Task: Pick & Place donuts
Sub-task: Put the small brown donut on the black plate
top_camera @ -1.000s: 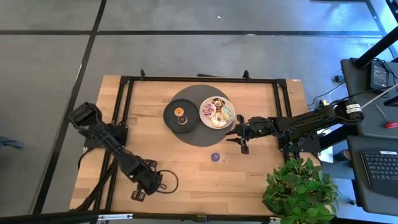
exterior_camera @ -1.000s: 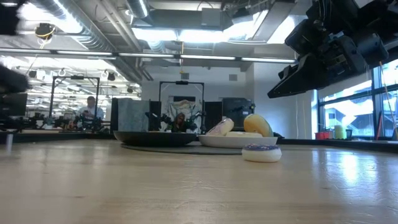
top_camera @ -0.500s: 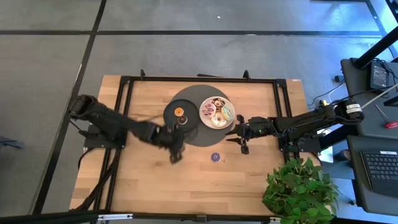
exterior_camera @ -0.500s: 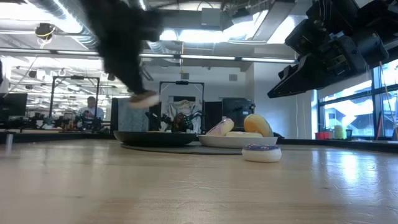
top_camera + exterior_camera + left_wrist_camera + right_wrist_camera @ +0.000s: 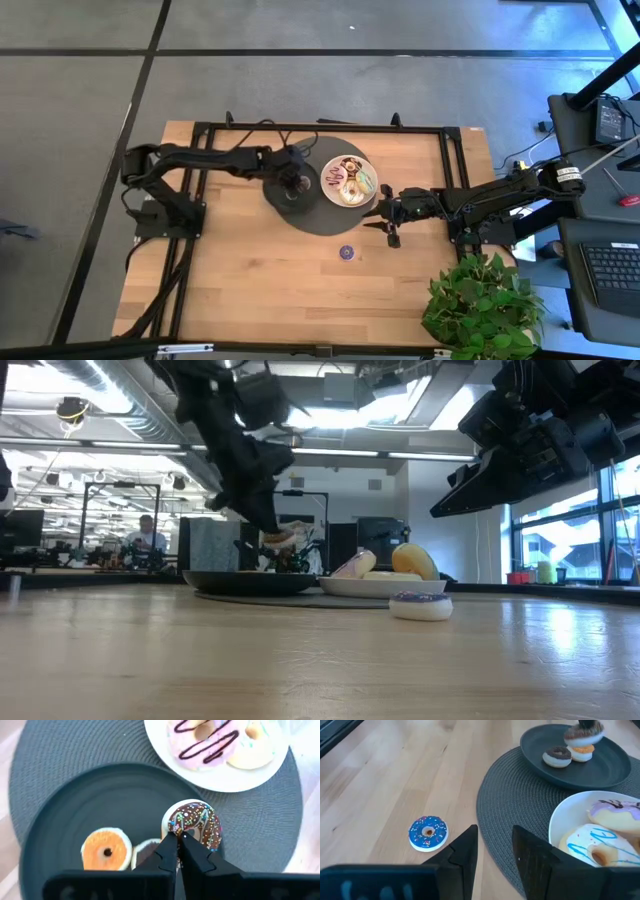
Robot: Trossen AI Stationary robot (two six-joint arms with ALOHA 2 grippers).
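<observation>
High view, blue donut [image 5: 347,252]: lies alone on the bare wooden table [image 5: 300,290], at about 5 o'clock from the round grey mat [image 5: 325,185], apart from both grippers.
Right gripper [image 5: 385,228]: hangs at the mat's 4 o'clock edge, near the white plate; in the right wrist view its fingers [image 5: 467,850] stand parted with nothing between them, the blue donut just beyond them.
White plate [image 5: 349,180]: sits on the mat's 3 o'clock side; it holds a pink donut with chocolate stripes [image 5: 207,737] and a pale yellow donut [image 5: 252,745], standing apart in the low view.
Black plate [image 5: 290,188]: on the mat's 9 o'clock side, touching or just beside the white plate; I cannot tell which.
Left gripper [image 5: 179,840]: over the black plate, fingers pinched together on the rim of a chocolate donut with sprinkles [image 5: 196,824], held clear above the plate in the low view.
Orange mini donut [image 5: 106,850]: flat on the black plate, at 9 o'clock from the held donut.
Brown mini donut [image 5: 145,852]: on the black plate between the orange one and the gripper, partly hidden by the fingers.
</observation>
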